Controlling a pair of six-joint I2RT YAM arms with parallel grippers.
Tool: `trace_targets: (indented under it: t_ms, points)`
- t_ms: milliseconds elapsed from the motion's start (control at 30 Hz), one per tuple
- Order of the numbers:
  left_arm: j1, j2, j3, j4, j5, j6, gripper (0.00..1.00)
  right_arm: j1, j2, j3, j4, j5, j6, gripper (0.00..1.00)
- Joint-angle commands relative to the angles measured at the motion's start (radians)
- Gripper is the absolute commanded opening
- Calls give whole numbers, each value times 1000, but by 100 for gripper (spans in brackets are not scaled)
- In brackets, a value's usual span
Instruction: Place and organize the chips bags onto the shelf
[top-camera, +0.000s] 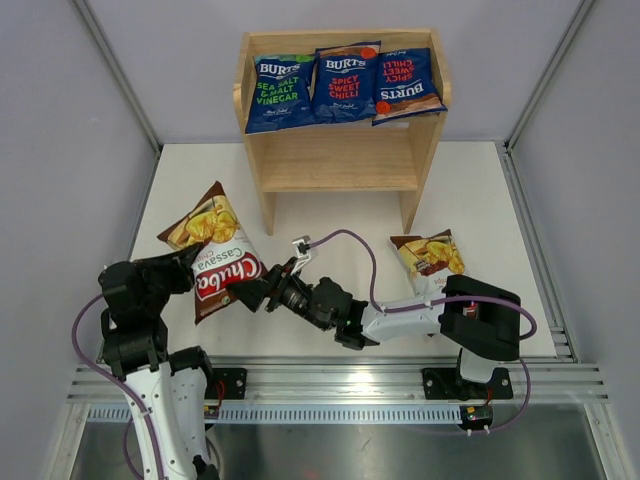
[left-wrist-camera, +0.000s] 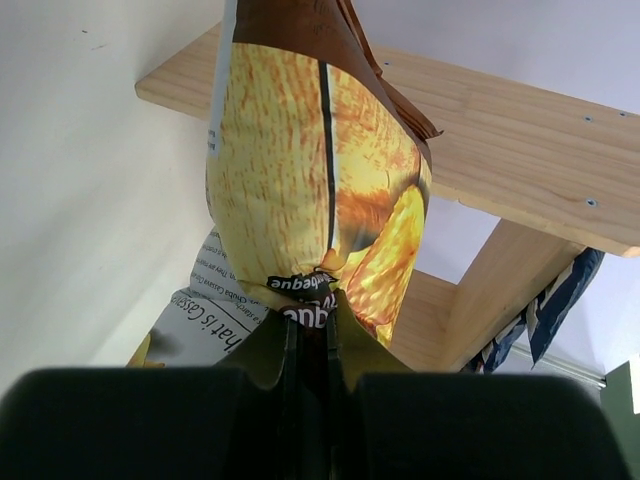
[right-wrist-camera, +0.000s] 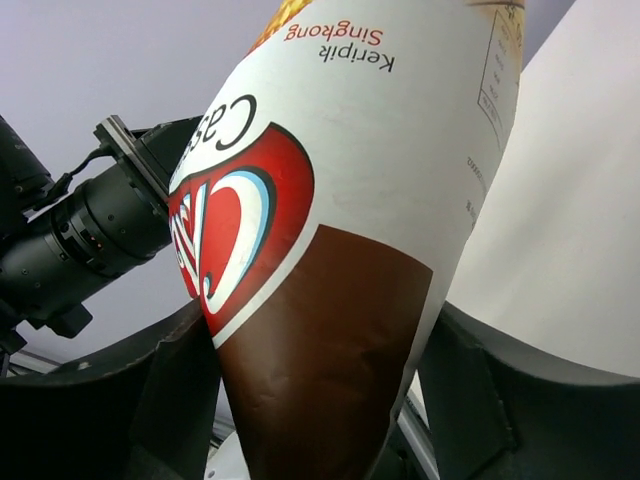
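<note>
- My left fingers (left-wrist-camera: 295, 335) pinch the Chuba bag (top-camera: 225, 270) tight.
- My right fingers (top-camera: 248, 292) stand wide around its brown end; gripping or not, I cannot tell.

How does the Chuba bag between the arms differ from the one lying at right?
The held Chuba bag is pinched by the left gripper, with the right gripper straddling its brown end; the loose Chuba bag is untouched. The held one is raised and tilted; the loose one lies flat on the table. Both are brown-and-white, neither on the shelf.
</note>
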Motion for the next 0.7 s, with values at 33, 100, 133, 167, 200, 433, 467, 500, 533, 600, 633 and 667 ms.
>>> trace_targets:
  t_ms: [33,100,133,167,200,433,467,500,533,600,633,667]
  points:
    - [-44,-37,-21,31,169,17,0,-4,-9,31,152,-40,-126,59]
    - [-46,-46,-35,48,165,43,0,-4,-30,-8,187,-83,-173,48]
    - [-48,-54,-32,48,157,53,0,-4,-39,-22,193,-92,-205,44]
    - [-48,-57,-15,47,143,79,1,-4,-45,-48,205,-102,-220,42]
    - [-52,-60,-4,45,133,93,7,-6,-61,-61,210,-125,-236,39]
    - [-74,-72,46,68,99,175,49,-6,-114,-121,218,-227,-344,13]
    - [-75,-74,36,80,111,175,52,-4,-121,-124,212,-231,-346,10]
    - [-75,-78,28,105,117,172,55,-4,-125,-125,213,-243,-352,6]
    - [-77,-82,4,117,123,170,59,-6,-127,-125,213,-249,-370,4]
    - [-78,-88,-13,131,131,169,62,-6,-133,-125,199,-244,-375,0]
    - [-78,-94,-27,133,131,169,62,-6,-136,-127,198,-246,-392,0]
    - [-80,-97,-32,133,131,172,62,-4,-139,-128,189,-238,-392,0]
